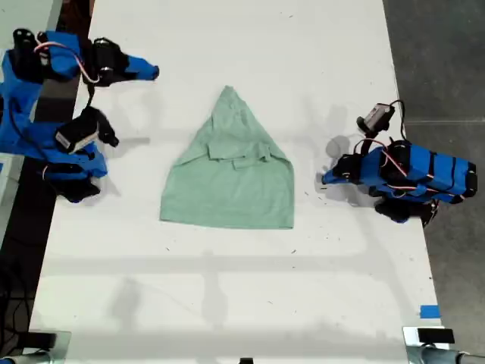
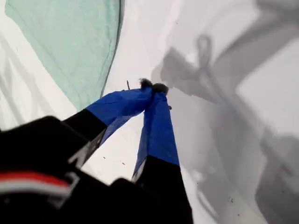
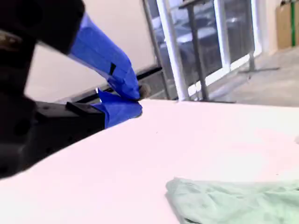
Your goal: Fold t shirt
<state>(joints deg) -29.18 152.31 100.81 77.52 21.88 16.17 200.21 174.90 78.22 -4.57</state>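
Lay mid-table [image 1: 227, 303], clear of both arms: pale mint-green cloth t shirt [image 1: 231, 178], sleeves already folded inward. Soft, light, wrinkle-prone; best pinched at a hem corner. First hand [image 2: 153, 87] pressed together, empty. Second hand [image 3: 135, 97] likewise together, gripping nothing.

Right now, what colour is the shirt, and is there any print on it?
Pale mint green, plain, no print visible on the shirt. The exterior view shows it best.
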